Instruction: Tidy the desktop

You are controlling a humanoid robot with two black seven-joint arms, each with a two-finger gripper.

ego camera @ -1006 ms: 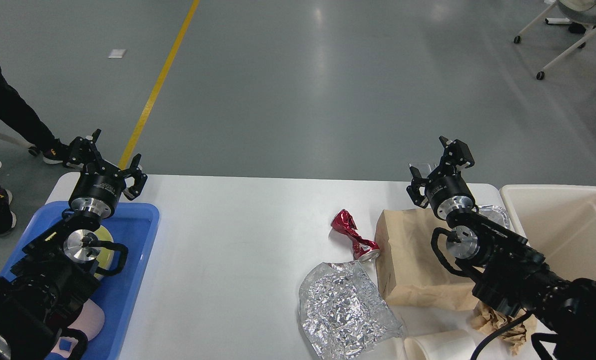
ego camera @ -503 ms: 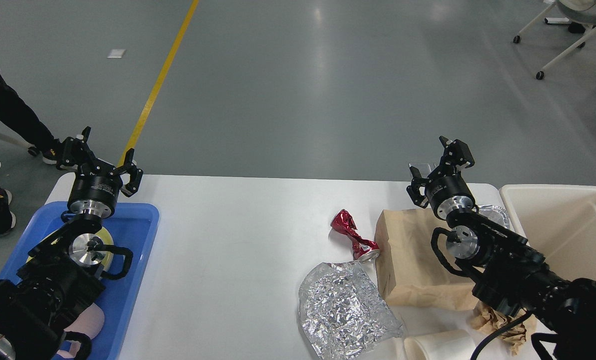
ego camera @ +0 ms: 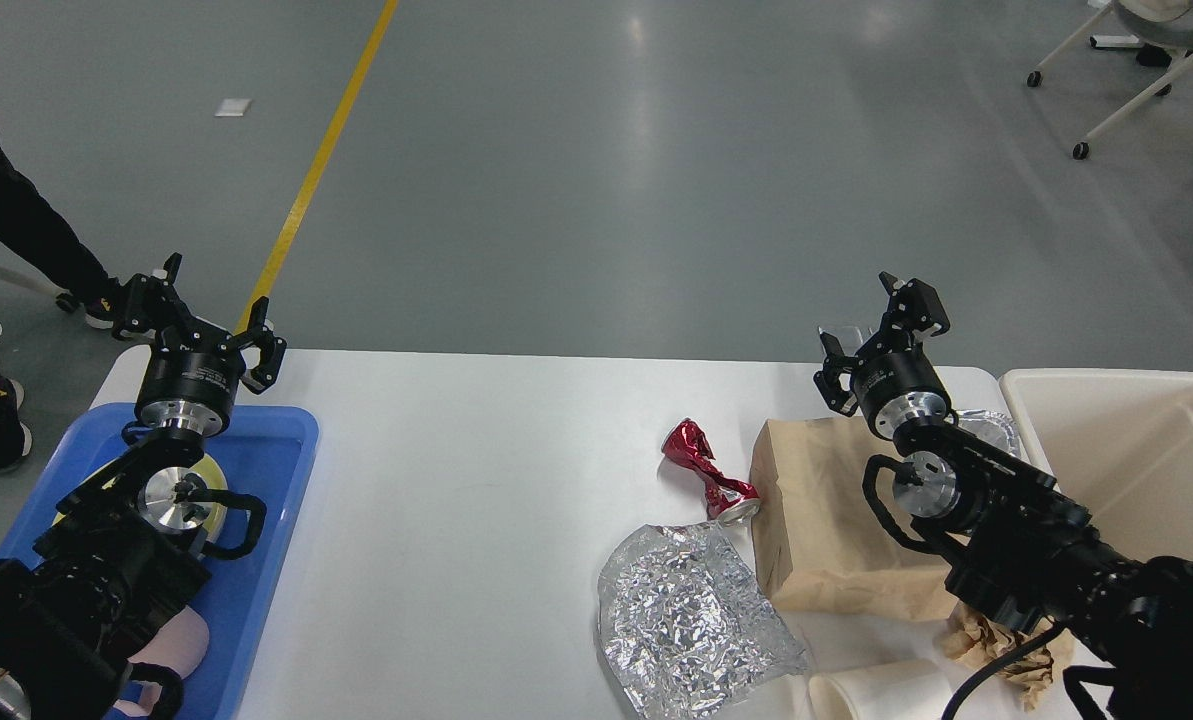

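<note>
Head view: smooth matte white desktop (ego camera: 456,500) spans below us. One crushed red can (ego camera: 708,472), one crinkled foil sheet (ego camera: 686,620), one brown paper bag (ego camera: 826,520), one blue plastic tray (ego camera: 266,520). Our left gripper (ego camera: 199,322), right gripper (ego camera: 881,333): fingers spread, empty.

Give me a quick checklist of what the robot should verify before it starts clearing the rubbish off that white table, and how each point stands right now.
1. Left claw free to grab: ok, open and holding nothing.
2. Right claw free to grab: ok, open and holding nothing.
3. Crushed red can reachable: ok, it lies in the open on the desktop, beside the brown paper bag.
4. Cream bin ready for rubbish: ok, open-topped at the table's right end.
5. Foil sheet clear of the can: cannot tell, their edges meet in this view.
6. Blue tray has room: cannot tell, the left arm hides much of it.
</note>
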